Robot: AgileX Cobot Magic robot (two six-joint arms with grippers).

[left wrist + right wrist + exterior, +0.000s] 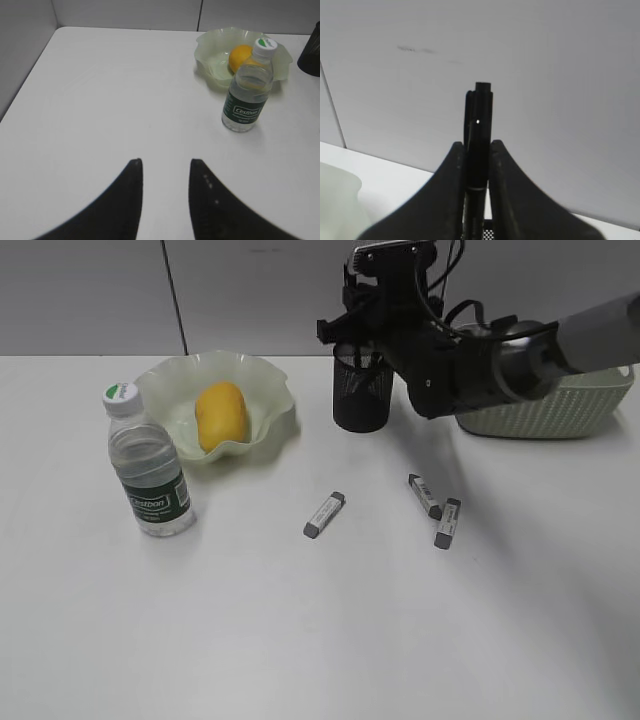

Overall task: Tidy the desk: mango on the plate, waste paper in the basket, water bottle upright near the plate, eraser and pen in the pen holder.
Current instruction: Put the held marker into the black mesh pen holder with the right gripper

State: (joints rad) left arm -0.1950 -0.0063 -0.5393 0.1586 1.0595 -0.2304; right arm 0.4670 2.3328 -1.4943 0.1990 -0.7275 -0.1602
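My right gripper (pixel 476 144) is shut on a black pen (pixel 479 120), held upright over the black mesh pen holder (pixel 360 390), whose rim shows just below the jaws (pixel 490 234). In the exterior view that gripper (pixel 358 332) hangs right above the holder. The mango (pixel 221 415) lies in the ruffled green plate (pixel 272 390). The water bottle (pixel 148 475) stands upright in front of the plate. Three grey erasers (pixel 324 514) (pixel 424 496) (pixel 447 523) lie on the desk (pixel 300 640). My left gripper (pixel 165 162) is open and empty over bare desk. The waste paper is out of view.
The sage-green basket (pixel 560 410) stands at the back right, partly behind the right arm. The left wrist view shows the bottle (pixel 247 95), mango (pixel 240 56) and plate (pixel 215 45) far ahead to the right. A grey wall runs behind the desk.
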